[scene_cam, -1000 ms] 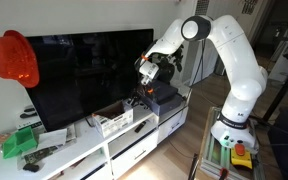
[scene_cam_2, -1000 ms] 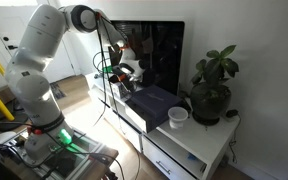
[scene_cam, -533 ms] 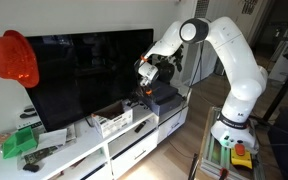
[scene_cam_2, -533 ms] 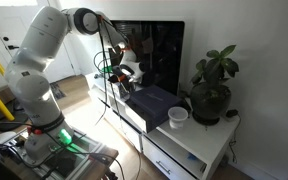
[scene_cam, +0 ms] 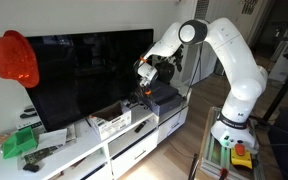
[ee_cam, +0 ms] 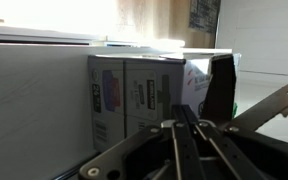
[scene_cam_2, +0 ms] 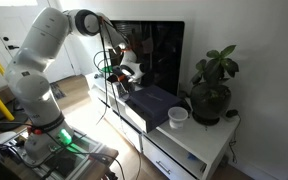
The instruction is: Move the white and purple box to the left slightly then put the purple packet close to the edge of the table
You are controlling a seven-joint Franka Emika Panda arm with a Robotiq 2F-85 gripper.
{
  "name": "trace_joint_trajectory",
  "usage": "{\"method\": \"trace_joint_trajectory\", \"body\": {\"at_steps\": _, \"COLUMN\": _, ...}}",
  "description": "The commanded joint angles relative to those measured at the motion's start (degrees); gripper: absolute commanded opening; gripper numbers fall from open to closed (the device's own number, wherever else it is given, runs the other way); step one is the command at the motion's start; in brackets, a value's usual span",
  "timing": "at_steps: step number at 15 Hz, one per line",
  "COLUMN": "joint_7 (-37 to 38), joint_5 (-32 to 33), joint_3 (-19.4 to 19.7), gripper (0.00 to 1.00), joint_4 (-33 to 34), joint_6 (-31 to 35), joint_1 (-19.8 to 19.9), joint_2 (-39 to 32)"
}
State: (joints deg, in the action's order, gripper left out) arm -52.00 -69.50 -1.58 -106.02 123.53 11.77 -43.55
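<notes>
The white and purple box (ee_cam: 134,92) shows purple print on white card (hand (ee_cam: 179,124) closed, empty).

1. An exterior view stands off the front of the counter (scene_cam: 134,150) at middle distance. It looks slantwise along it, with the arm (scene_cam: 229,60) at the far right.
2. An exterior view looks back from the opposite end, beside a potted plant (scene_cam_2: 212,85).
3. Both share the counter, the television (scene_cam: 84,75) and the arm.
4. The wrist view sits low and close, level with the white and purple box (ee_cam: 134,95), with the jaws along its bottom edge.
</notes>
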Motion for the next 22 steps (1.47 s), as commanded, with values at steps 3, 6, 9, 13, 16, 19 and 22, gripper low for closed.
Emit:
{"method": "trace_joint_trajectory", "body": {"at_steps": 3, "joint_7": -0.75, "joint_5": -1.14, "joint_3": -0.77, "gripper": 0.16, "joint_4": 3.84, "joint_6": -2.49, "joint_1": -1.47, "joint_2": -4.31}}
{"method": "trace_joint_trajectory", "body": {"at_steps": 6, "joint_7": -0.31, "joint_5": -1.06, "joint_3": -1.06, "gripper": 0.07, "joint_4": 4.53, "joint_6": -3.25, "joint_1": -2.14, "joint_2": -4.6}}
{"method": "trace_joint_trajectory", "body": {"at_steps": 9, "joint_7": 0.09, "joint_5": -0.97, "joint_3": -1.54, "gripper": 0.05, "joint_4": 5.69, "joint_6": -3.65, "joint_1": -3.17, "joint_2": -5.45}}
{"method": "trace_joint_trajectory", "body": {"at_steps": 13, "joint_7": 0.61, "joint_5": -0.76, "joint_3": -1.82, "gripper": 0.07, "joint_4": 7.3, "joint_6": -3.45, "joint_1": -4.5, "joint_2": -6.41}}
{"method": "trace_joint_trajectory", "body": {"at_steps": 16, "joint_7": 1.52, "joint_5": -0.76, "joint_3": -1.71, "gripper": 0.02, "joint_4": 8.12, "joint_6": -3.29, "joint_1": -4.99, "joint_2": -6.63}}
{"method": "trace_joint_trajectory", "body": {"at_steps": 19, "joint_7": 3.93, "joint_5": -0.24, "joint_3": -1.44, "gripper": 0.0, "joint_4": 7.91, "joint_6": -2.84, "joint_1": -5.86, "joint_2": -6.14}}
{"method": "trace_joint_trajectory", "body": {"at_steps": 22, "joint_7": 6.71, "joint_5": 0.29, "joint_3": -1.31, "gripper": 0.0, "joint_4": 7.71, "joint_6": -2.24, "joint_1": -6.85, "joint_2": -5.63}}
